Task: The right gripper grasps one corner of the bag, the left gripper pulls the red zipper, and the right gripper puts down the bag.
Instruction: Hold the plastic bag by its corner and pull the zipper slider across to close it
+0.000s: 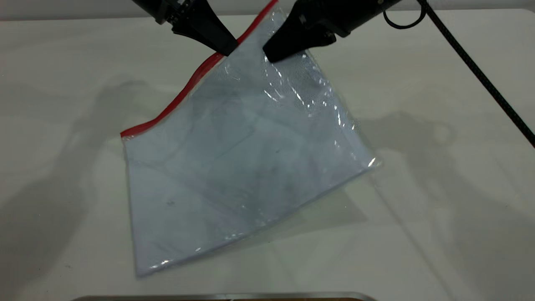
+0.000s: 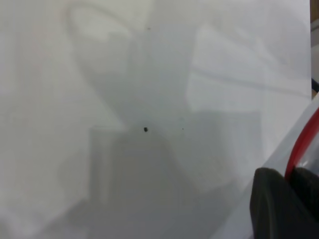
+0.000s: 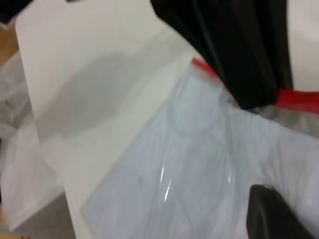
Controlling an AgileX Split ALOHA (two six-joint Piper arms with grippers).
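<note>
The bag (image 1: 246, 159) is a clear pouch with white paper inside. It hangs tilted, its upper corner raised and its lower edge on the table. The red zipper (image 1: 175, 100) runs up its left edge. My right gripper (image 1: 271, 54) is shut on the bag near the raised corner; one of its fingers (image 3: 271, 216) shows in the right wrist view over the bag (image 3: 199, 164). My left gripper (image 1: 228, 49) is shut on the red zipper just left of it. In the left wrist view the red zipper (image 2: 301, 144) runs between the closed fingers (image 2: 271, 204) of the left gripper (image 2: 291, 181).
A black braided cable (image 1: 480, 75) trails from the right arm across the table's right side. A metal-rimmed edge (image 1: 225, 297) lies at the bottom of the exterior view. The white table (image 1: 418, 188) surrounds the bag.
</note>
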